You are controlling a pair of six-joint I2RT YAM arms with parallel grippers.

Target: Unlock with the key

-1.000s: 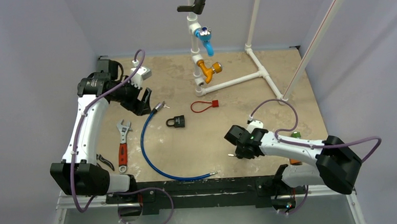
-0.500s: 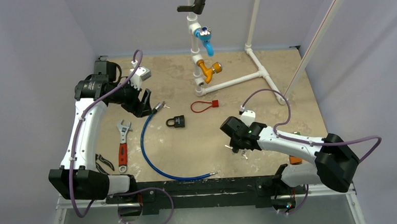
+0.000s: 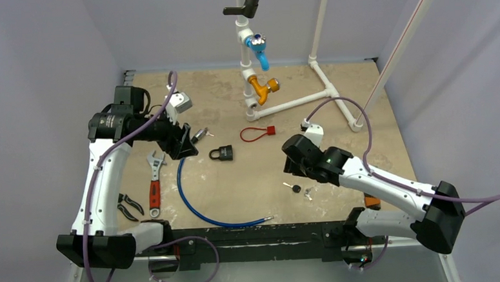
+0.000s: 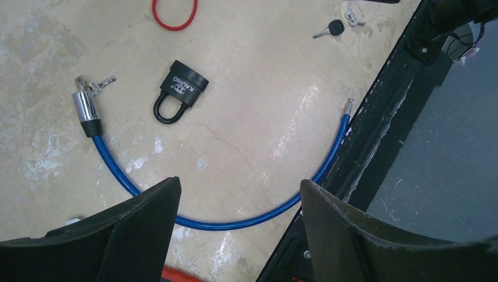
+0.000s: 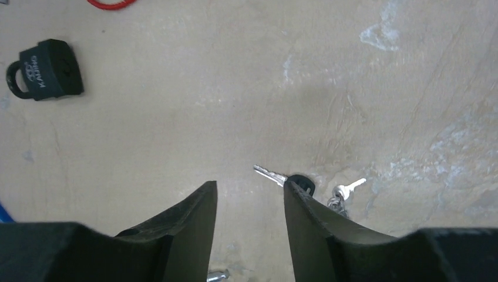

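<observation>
Arms bend over the tan table (image 3: 252, 115): left gripper (image 4: 239, 183) wide, left of the lock (image 4: 179, 97); right gripper (image 5: 250, 183) narrow, empty, right of it. Grey walls.

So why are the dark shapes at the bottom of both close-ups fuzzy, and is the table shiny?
Left wrist view: they are the left gripper's black fingers, too near to be sharp; glare streaks the beige tabletop by the blue cable. Right wrist view: the right gripper's fingers blur likewise, yet the black-headed key is crisp.
</observation>
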